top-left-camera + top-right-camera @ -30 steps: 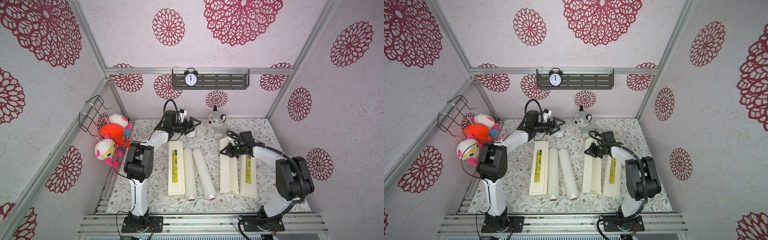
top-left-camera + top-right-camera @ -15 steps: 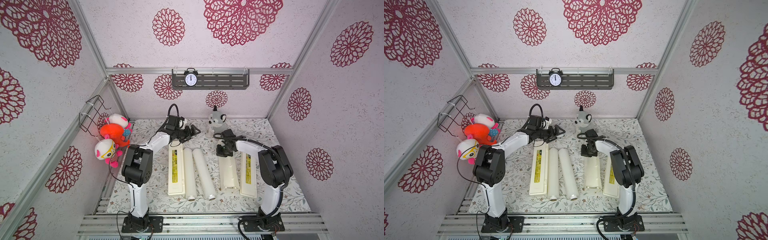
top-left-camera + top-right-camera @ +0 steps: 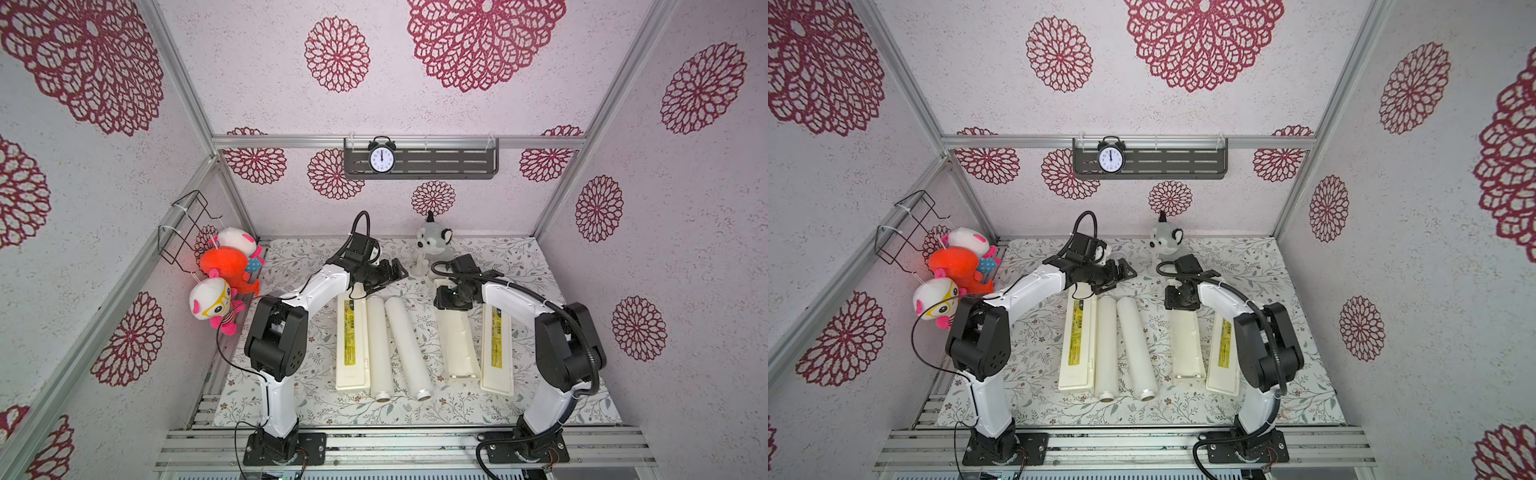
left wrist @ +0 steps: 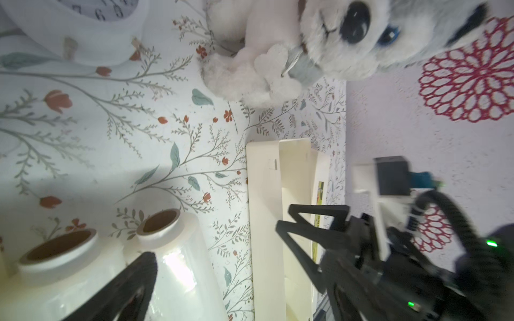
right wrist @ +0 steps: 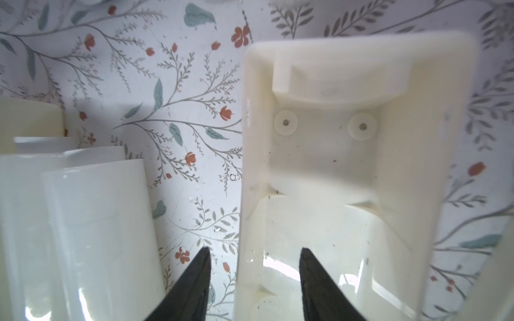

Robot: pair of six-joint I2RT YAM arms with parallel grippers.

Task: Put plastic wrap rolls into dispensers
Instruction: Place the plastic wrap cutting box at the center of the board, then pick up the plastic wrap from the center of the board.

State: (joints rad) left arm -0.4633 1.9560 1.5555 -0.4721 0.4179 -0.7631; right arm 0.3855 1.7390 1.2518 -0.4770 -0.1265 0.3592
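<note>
two white wrap rolls (image 3: 407, 345) lie flat side by side, far ends just under the left gripper (image 3: 392, 272). one roll hugs the closed dispenser (image 3: 352, 340), label up. the open dispenser (image 5: 328, 155) sits empty, one side wall between the right gripper (image 5: 254, 250) fingers.

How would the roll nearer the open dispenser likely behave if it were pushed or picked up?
The roll is a smooth cylinder lying free on the mat, so a sideways push would probably set it rolling. Its film looks glossy in the left wrist view, so it may slip in a grip. Its hollow core suggests it is light yet stiff.
</note>
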